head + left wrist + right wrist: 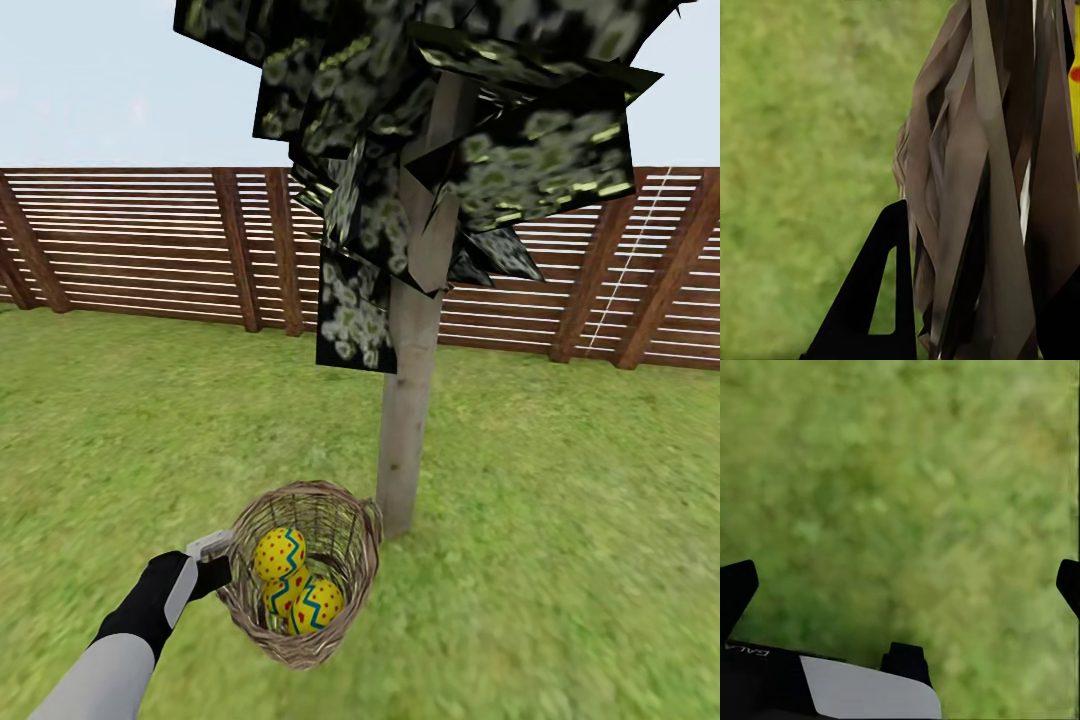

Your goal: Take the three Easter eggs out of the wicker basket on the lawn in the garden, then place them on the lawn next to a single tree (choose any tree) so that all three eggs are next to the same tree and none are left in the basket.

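Left end effector [222, 563] pinches the wicker basket [350, 560] rim, 3 Easter eggs [280, 553] inside; right end effector [900, 577] spread.

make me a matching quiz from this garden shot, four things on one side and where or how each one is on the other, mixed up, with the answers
Things:
1. Easter eggs
2. wicker basket
3. tree
4. right pincer

Place or state:
A. stands upright on the lawn, just behind the basket
B. open, with only grass below it
C. tilted, its rim gripped by the left pincer
D. lying together inside the woven wall

Pairs: 1-D, 2-C, 3-A, 4-B
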{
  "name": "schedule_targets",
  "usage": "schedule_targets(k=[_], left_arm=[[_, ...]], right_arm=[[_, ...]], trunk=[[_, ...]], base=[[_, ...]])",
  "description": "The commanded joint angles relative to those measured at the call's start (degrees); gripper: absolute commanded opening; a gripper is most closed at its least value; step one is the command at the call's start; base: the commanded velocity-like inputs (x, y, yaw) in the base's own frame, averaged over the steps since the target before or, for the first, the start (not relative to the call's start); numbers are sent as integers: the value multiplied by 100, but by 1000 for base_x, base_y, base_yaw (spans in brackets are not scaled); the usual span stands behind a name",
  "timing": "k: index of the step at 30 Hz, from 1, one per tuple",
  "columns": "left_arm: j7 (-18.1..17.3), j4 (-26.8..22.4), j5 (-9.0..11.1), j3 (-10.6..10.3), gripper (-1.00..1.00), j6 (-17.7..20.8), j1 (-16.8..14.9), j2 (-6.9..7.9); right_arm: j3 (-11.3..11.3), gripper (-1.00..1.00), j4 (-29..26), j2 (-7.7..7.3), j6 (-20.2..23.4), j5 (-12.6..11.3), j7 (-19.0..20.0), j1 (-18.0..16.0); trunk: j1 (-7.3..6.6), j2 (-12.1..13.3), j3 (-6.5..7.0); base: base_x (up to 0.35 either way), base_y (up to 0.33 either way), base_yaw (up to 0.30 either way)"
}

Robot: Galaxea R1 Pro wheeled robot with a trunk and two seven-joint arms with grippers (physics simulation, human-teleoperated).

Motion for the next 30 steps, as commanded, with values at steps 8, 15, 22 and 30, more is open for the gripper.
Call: schedule_targets(k=[8, 15, 22, 30], left_arm=[[37, -10, 93, 6, -100, 27, -3, 8], [37, -10, 91, 6, -100, 34, -3, 2], [37, -10, 89, 6, -100, 34, -3, 35], [37, -10, 89, 6, -100, 32, -3, 29]], right_arm=[[-420, 100, -3150, -489, 3391, 41, 26, -257], [-496, 100, -4293, -480, 3938, 29, 35, -348], [-976, 100, -1579, -582, 4165, 63, 21, -2229], [-979, 100, -1390, -638, 4031, 71, 49, -2315]], trunk=[[44, -84, -42], [198, -364, -167], [351, -645, -293], [527, -966, -437]], base=[[0, 0, 0], [0, 0, 0], [0, 0, 0], [0, 0, 0]])
